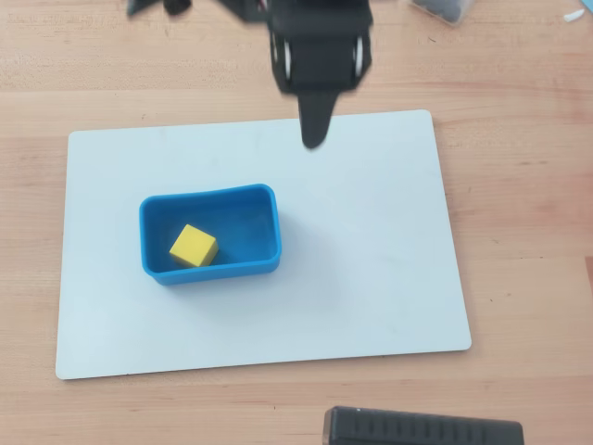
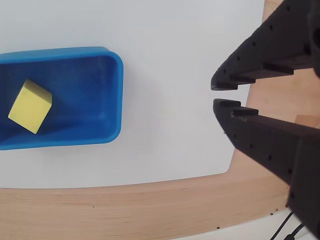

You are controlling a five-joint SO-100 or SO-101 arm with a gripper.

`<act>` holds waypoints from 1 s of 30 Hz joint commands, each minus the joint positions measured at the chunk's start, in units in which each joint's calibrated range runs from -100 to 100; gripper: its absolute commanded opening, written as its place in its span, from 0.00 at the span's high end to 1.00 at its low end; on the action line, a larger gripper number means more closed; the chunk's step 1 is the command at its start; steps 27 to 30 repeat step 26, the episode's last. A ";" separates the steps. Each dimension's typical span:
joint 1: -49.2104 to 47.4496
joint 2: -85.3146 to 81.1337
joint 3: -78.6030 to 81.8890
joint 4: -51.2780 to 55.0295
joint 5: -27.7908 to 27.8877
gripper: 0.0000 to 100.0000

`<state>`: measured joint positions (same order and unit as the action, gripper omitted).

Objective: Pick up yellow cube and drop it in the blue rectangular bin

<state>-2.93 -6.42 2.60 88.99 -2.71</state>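
The yellow cube [image 1: 193,247] lies inside the blue rectangular bin [image 1: 259,261], toward its left half, resting on the floor of the bin. The wrist view shows the same: the cube [image 2: 30,106] in the bin [image 2: 95,132] at the left. My black gripper [image 1: 313,137] hangs over the far edge of the white board, up and to the right of the bin and apart from it. In the wrist view the gripper [image 2: 214,95] is at the right, its fingertips almost touching, with nothing between them.
The bin stands on a white board [image 1: 371,278] that lies on a wooden table [image 1: 519,185]. A black box [image 1: 422,430] sits at the near edge of the table. Something small, white and light blue, is at the far right corner.
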 commanded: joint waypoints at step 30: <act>7.65 -66.08 63.31 -21.86 3.52 1.00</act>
